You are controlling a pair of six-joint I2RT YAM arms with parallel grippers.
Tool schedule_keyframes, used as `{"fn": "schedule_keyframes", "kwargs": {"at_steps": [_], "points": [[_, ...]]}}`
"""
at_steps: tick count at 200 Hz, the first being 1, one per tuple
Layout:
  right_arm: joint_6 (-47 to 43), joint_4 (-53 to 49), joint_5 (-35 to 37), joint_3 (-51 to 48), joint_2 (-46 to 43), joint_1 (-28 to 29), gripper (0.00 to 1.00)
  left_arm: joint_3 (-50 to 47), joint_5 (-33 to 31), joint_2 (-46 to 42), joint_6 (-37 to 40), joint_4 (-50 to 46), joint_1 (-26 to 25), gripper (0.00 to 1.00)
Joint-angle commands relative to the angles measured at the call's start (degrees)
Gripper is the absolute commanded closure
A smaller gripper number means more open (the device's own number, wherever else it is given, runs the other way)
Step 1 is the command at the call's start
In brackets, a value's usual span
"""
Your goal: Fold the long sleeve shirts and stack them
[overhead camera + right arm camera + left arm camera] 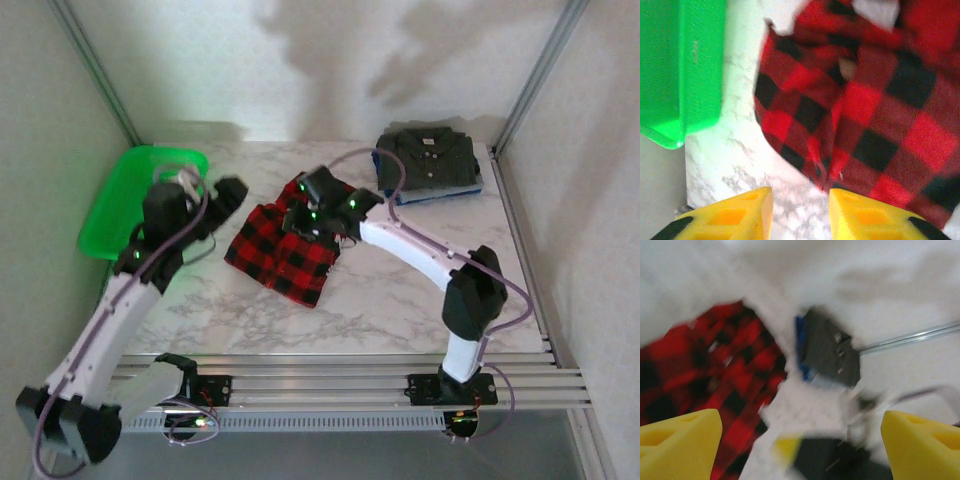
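Note:
A red-and-black plaid shirt [283, 257] lies bunched and partly folded in the middle of the marble table [400, 300]. At the back right a folded dark grey-olive shirt [428, 158] rests on a blue garment [440, 190]. My right gripper [303, 212] hovers well above the plaid shirt. In its wrist view the right gripper [801, 210] is open, with bare marble between the fingers and the plaid shirt's edge [850, 115] just ahead. My left gripper [222, 192] is off the shirt's left side. The blurred left wrist view shows the left gripper [800, 450] wide open and holding nothing, facing the plaid shirt [695, 365] and the grey shirt [832, 347].
A green plastic basket [135, 195] sits at the table's left edge, close to my left arm; its corner [680, 75] is in the right wrist view. Metal frame posts stand at the back corners, and rails run along the near edge [350, 370].

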Motion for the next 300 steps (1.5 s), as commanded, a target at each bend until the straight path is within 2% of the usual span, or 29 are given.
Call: {"fn": "schedule_keyframes", "kwargs": {"at_steps": [1,19,50,77,106,131,145,181,234,261,300], "points": [[-26.72,-11.77,-1.72,8.65,8.41,-0.36,0.72,-11.72,1.35,-6.77,-8.78,-6.65,-1.96,0.18],[-31.73,-11.91,-4.49,14.22,13.55,-1.11,0.77,-17.65,-0.38,-12.56,-13.03,-5.90,-4.78,0.18],[-28.78,-7.39,-13.01,21.67,20.76,-2.39,0.81,-24.07,-3.16,-17.35,-17.25,-6.68,-7.57,0.21],[-25.30,-9.85,-12.94,30.69,29.23,-2.99,0.83,-27.21,-5.48,-17.29,-18.93,-6.57,-10.72,0.22],[-24.39,-11.29,-8.66,34.23,33.79,-3.68,0.84,-31.77,-5.89,-15.18,-22.98,1.54,-12.68,0.22],[-25.12,-11.29,-4.08,32.04,33.65,-3.79,0.84,-33.07,-7.76,-11.03,-25.01,9.34,-13.99,0.22],[-25.05,-9.86,-4.05,29.22,33.10,-5.49,0.84,-32.69,-8.52,-7.50,-25.66,13.15,-14.56,0.22],[-23.59,-7.70,-4.24,24.72,33.42,-5.72,0.84,-31.67,-9.93,2.15,-27.17,23.79,-16.23,0.22],[-21.59,-6.69,-4.34,22.20,34.85,-6.42,0.85,-31.05,-11.62,8.46,-29.58,25.45,-16.50,0.25],[-21.51,-6.76,-4.39,21.48,34.98,-6.42,0.86,-31.56,-10.35,13.22,-31.01,33.56,-16.57,0.25],[-21.61,-7.10,-4.79,21.40,35.07,-6.60,0.86,-27.02,-11.69,18.73,-28.91,30.89,-16.41,0.30]]}}
